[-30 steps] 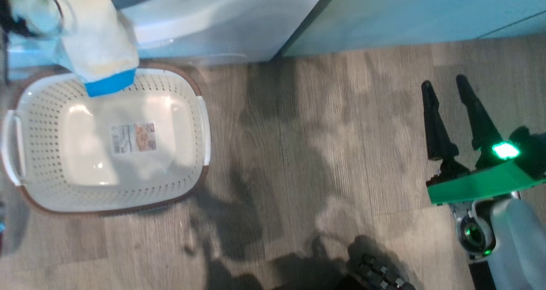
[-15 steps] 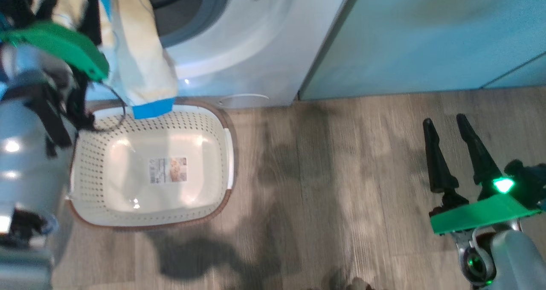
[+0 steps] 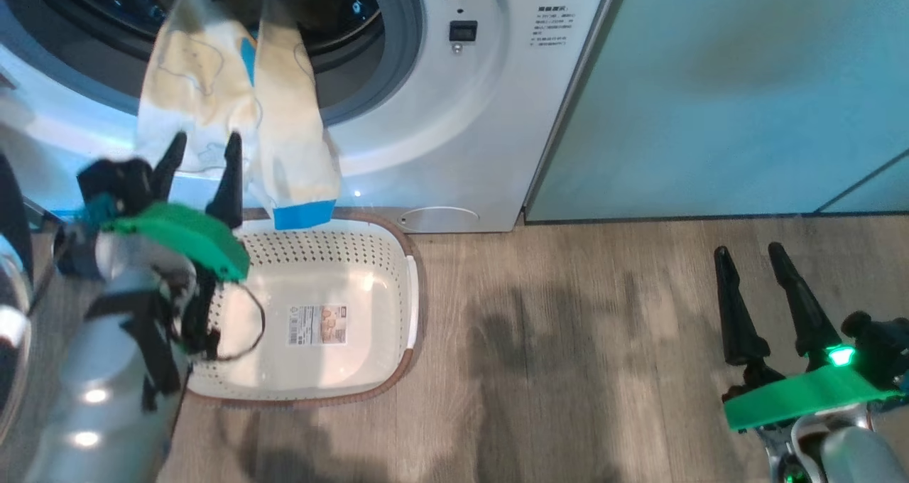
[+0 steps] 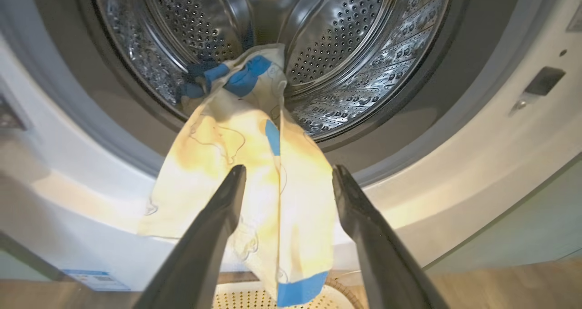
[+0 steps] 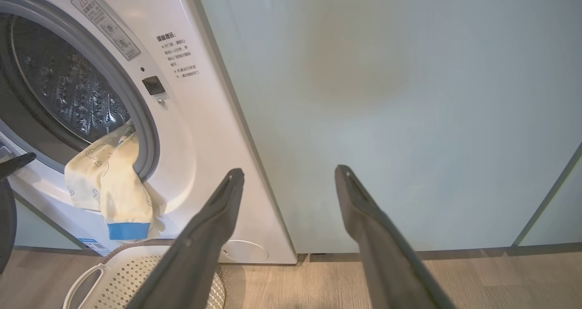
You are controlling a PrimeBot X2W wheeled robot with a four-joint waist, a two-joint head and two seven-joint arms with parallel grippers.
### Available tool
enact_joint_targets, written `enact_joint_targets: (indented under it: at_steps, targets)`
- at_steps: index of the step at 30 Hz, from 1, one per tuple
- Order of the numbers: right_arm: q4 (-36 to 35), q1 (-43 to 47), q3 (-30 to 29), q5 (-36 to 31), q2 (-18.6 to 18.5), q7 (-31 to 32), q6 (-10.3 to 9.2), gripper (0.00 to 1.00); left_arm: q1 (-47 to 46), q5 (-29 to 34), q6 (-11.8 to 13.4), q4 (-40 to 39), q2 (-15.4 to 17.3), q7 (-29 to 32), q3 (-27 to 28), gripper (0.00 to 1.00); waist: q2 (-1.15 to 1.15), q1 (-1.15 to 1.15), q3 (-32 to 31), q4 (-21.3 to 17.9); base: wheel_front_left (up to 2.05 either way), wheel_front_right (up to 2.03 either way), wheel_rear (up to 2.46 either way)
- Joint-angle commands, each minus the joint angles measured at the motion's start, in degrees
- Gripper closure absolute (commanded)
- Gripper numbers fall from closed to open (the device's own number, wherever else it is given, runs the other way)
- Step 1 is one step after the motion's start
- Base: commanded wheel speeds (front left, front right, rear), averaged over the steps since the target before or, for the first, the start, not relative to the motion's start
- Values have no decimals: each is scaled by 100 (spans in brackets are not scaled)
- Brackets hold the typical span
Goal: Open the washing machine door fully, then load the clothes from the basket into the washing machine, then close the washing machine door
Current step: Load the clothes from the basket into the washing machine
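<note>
Because the pale yellow garment [image 3: 192, 78] is soft, light and limp, it is to be judged a load with no shape of its own. It can be expected to fold, sag and slide off a smooth edge under its own hanging weight, and no damage from a firm pinch is to be expected. It is seen draped out of the steel drum [image 4: 354, 50], over the grey rubber ring [image 3: 408, 50] and down the white front of the washing machine [image 3: 461, 135]. Its upper part lies inside, and its blue cuff [image 3: 304, 214] hangs just above the rear rim of the basket [image 3: 355, 245]. Hold is best taken on the hanging lower part, where the cloth is gathered and doubled, not on a single thin hem. At the left, the left gripper [image 3: 205, 140] is held before that hanging part with its jaws spread wide. Nothing is clamped, and whether the fingertips brush the cloth cannot be told. Beside it, the basket is set on the wooden floor [image 3: 568, 327], a label showing on its bare bottom. Further right stands the pale green cabinet panel [image 3: 746, 92]. At the far right, the right gripper [image 3: 747, 250] is held above the floor, jaws likewise spread wide, with nothing held or touched, well apart from the machine.
</note>
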Motion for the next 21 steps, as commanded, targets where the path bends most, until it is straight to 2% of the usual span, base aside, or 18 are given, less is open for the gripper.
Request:
enact_joint_targets:
  at_steps: [1, 8, 21]
  targets:
    - [-179, -5, 75, -14, -124, -54, 22, 0, 1, 61, 55, -256, 183, -30, 243, 0, -1, 1, -35, 28, 0, 0, 0]
    - [-194, 62, 69, 6, -129, -54, 22, 0, 1051, 172, 288, -1123, 29, -30, 765, 0, -1, 1, -115, 50, 0, 0, 0]
    - [-173, 125, 71, 36, -119, -54, 22, 0, 1949, 515, 385, -1721, -344, -30, 1098, 0, -1, 1, -197, 60, 0, 0, 0]
